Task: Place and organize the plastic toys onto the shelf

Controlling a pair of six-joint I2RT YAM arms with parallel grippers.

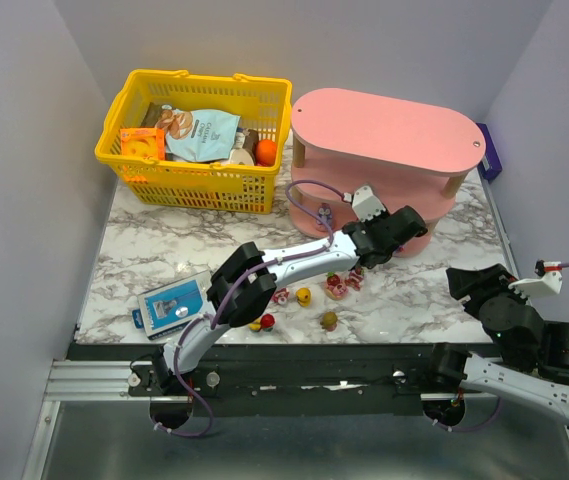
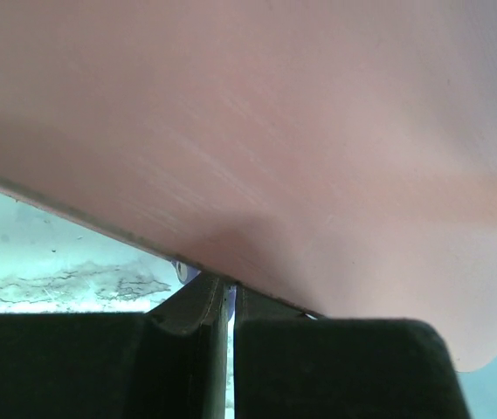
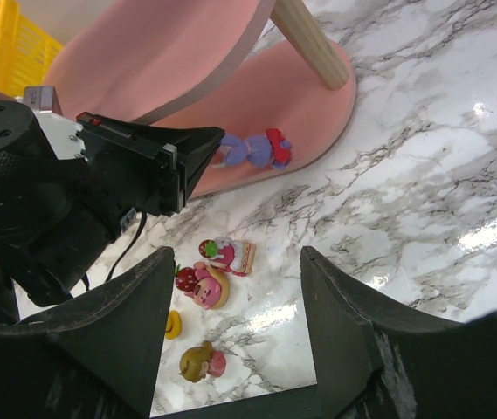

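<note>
The pink shelf (image 1: 384,125) stands at the back right; its tier underside fills the left wrist view (image 2: 274,131). My left gripper (image 1: 402,230) reaches in over the bottom tier (image 3: 296,96). Its jaws (image 2: 229,288) are nearly closed on a purple toy with a red end (image 3: 252,148) that lies on that tier. Several small toys lie on the marble in front: a strawberry-cake one (image 3: 231,255), a pink one (image 3: 206,288), a yellow one (image 1: 304,296), a brown-haired one (image 1: 329,320) and a red one (image 1: 267,321). My right gripper (image 1: 462,280) hovers open and empty well to the right of them (image 3: 237,257).
A yellow mesh basket (image 1: 204,80) with snack packets stands at the back left, next to the shelf. A flat blue box (image 1: 172,305) lies at the front left. A purple object (image 1: 492,150) sits behind the shelf's right end. Grey walls close in on three sides.
</note>
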